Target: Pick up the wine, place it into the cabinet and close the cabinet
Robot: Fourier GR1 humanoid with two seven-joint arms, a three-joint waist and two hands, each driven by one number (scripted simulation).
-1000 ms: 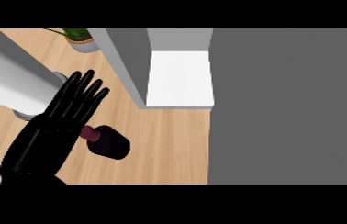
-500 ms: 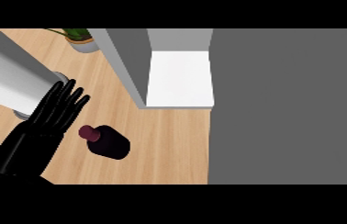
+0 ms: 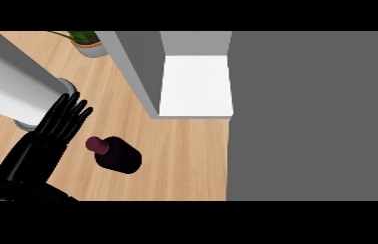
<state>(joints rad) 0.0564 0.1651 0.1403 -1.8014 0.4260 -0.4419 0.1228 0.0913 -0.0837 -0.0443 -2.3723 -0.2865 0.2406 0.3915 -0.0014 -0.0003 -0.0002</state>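
Note:
The wine bottle (image 3: 119,158) stands on the wooden counter (image 3: 184,158), dark, with a maroon cap pointing toward the upper left. My left hand (image 3: 46,140) is just left of it, open, with straight fingers pointing up and to the right. The fingers are beside the bottle and not around it. The cabinet (image 3: 196,85) lies above and right of the bottle; its white inside shows, and its grey side wall (image 3: 138,70) stands at its left. My right hand is out of sight.
A white cylinder (image 3: 26,90) crosses the upper left. A potted plant (image 3: 88,43) sits at the counter's far left corner. A large dark grey surface (image 3: 303,115) fills the right side of the view.
My left hand has drawn back to the left and downward, off the bottle's cap. The bottle has not moved.

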